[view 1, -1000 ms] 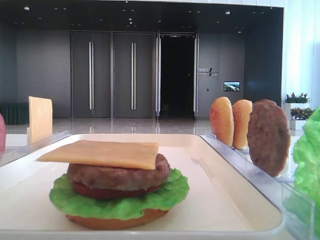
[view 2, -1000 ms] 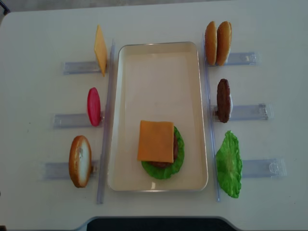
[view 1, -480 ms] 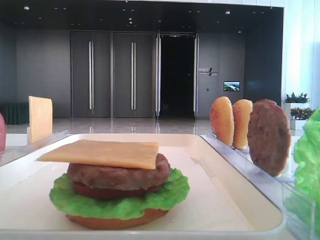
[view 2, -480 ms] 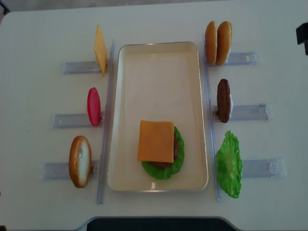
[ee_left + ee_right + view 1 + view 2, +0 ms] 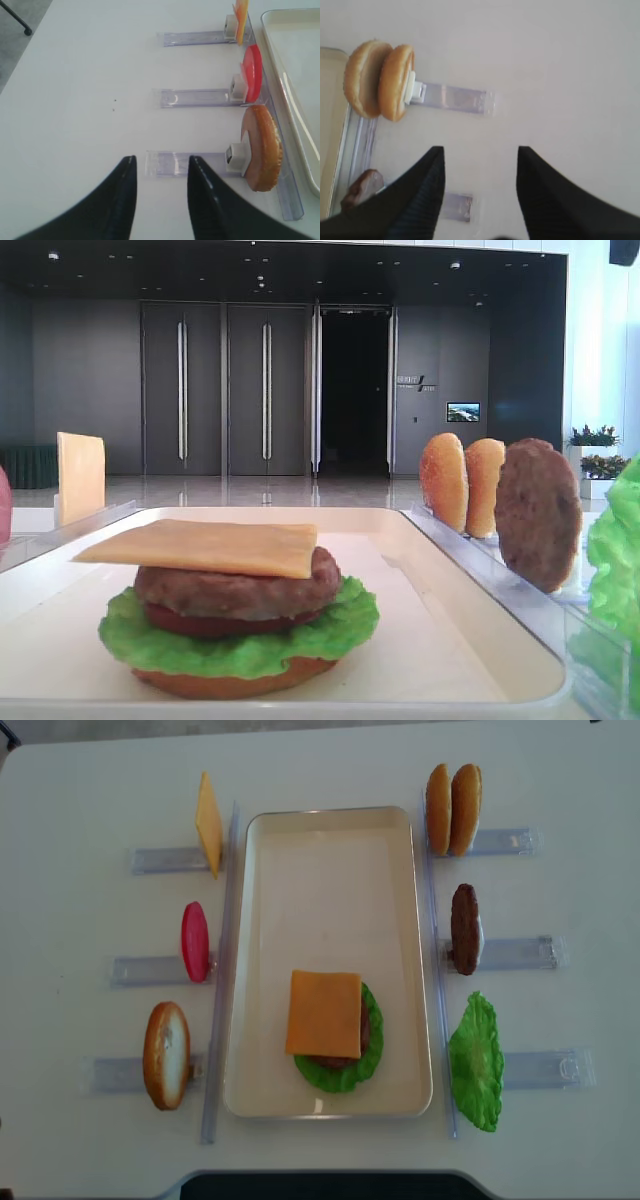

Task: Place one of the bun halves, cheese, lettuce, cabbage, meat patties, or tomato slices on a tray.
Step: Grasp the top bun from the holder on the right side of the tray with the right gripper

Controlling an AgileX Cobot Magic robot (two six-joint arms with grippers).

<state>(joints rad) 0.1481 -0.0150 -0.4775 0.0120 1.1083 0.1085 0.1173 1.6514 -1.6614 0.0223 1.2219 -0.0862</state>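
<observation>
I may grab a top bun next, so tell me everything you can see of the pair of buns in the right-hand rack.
The pair of buns stands on edge, side by side and touching, in the far right clear rack, just outside the tray. Both are golden-brown, rounded and matte, with paler faces. In the right wrist view a white clip presses the outer bun. Neither gripper touches them.

The desk (image 5: 90, 780) is plain white; the tray (image 5: 330, 850) is cream-white; the cheese (image 5: 323, 1013) on the stack is yellow-orange, over a brown meat patty (image 5: 240, 590), a dark red slice and bright green lettuce (image 5: 240, 645); the bun halves (image 5: 452, 809) are golden-brown; the standing tomato slice (image 5: 195, 941) is pinkish red; the holder racks (image 5: 520, 953) are clear; both hands' fingers (image 5: 420, 200) (image 5: 122, 205) are black.
</observation>
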